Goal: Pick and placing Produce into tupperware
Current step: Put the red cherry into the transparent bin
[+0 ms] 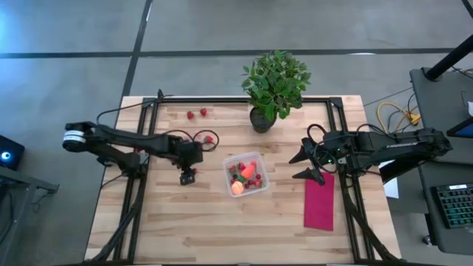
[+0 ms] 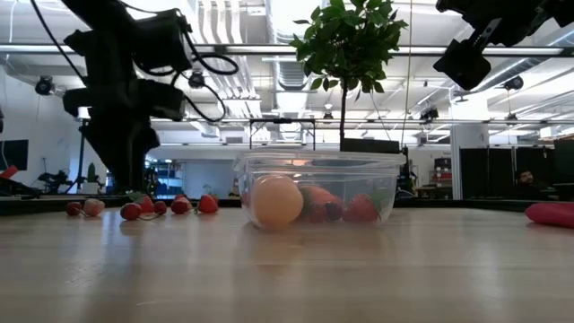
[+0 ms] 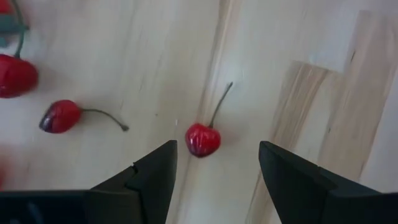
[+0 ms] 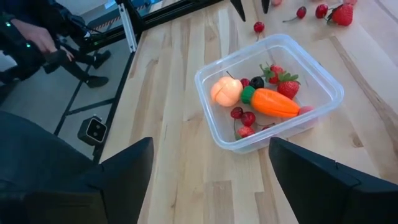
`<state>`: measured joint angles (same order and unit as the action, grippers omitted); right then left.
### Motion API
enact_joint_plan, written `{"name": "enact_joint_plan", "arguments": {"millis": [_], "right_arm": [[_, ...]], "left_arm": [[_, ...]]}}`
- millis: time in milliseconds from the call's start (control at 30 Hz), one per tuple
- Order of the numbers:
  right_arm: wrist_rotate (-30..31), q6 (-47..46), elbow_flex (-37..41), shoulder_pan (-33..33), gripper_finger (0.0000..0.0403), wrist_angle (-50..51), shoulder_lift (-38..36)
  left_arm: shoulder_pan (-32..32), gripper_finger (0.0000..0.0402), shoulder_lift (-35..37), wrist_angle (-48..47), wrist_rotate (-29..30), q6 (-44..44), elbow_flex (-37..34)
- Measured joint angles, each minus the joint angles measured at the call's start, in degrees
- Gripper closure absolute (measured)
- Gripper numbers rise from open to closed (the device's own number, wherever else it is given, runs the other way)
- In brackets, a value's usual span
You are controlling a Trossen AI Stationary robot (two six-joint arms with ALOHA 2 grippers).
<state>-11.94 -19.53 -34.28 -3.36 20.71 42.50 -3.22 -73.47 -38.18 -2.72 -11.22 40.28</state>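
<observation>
Tupperware (image 1: 247, 174) sitting mid-desk (image 1: 185, 229), holding carrot (image 4: 273, 103), peach-orange fruit (image 4: 226, 91) and strawberries (image 4: 285, 85). Left gripper (image 3: 214, 165), beside the tupperware, hovering with fingers partly open over a loose cherry (image 3: 203, 139). Right gripper (image 1: 301, 166) waiting on the tupperware's other side, fingers wide, gripping nothing.

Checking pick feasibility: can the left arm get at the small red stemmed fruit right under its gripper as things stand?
Probably yes. The left gripper is open above the bare table, and the small red fruit lies just ahead of the gap between its fingers, with nothing over it. Its neighbours lie well apart.
</observation>
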Motion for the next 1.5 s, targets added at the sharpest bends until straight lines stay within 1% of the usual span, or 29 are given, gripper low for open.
{"name": "enact_joint_plan", "arguments": {"millis": [100,233,367,467,633,1033,1333,1433,1500], "right_arm": [[0.0,0.0,0.0,0.0,0.0095,0.0,0.0],[0.0,0.0,0.0,0.0,0.0096,0.0,0.0],[0.0,0.0,0.0,0.0,0.0092,0.0,0.0],[0.0,0.0,0.0,0.0,0.0093,0.0,0.0],[0.0,0.0,0.0,0.0,0.0098,0.0,0.0],[0.0,0.0,0.0,0.0,0.0093,0.0,0.0],[0.0,0.0,0.0,0.0,0.0092,0.0,0.0],[0.0,0.0,0.0,0.0,0.009,0.0,0.0],[0.0,0.0,0.0,0.0,0.009,0.0,0.0]], "left_arm": [[0.1,0.019,-1.2,0.7,0.1,-0.1,0.9],[0.3,0.019,-2.3,3.5,1.7,2.7,0.6],[0.3,0.019,-3.8,3.8,2.9,4.3,1.2],[0.3,0.019,-4.5,4.2,3.2,3.8,2.2],[0.3,0.019,-4.6,7.6,3.3,-0.4,2.6],[0.4,0.019,-3.2,8.0,3.0,0.1,2.6],[0.5,0.019,-3.1,7.1,3.3,8.8,2.5],[0.5,0.019,-3.1,4.9,3.3,11.8,1.9],[0.5,0.019,-3.1,2.2,3.3,11.9,1.2]]}}
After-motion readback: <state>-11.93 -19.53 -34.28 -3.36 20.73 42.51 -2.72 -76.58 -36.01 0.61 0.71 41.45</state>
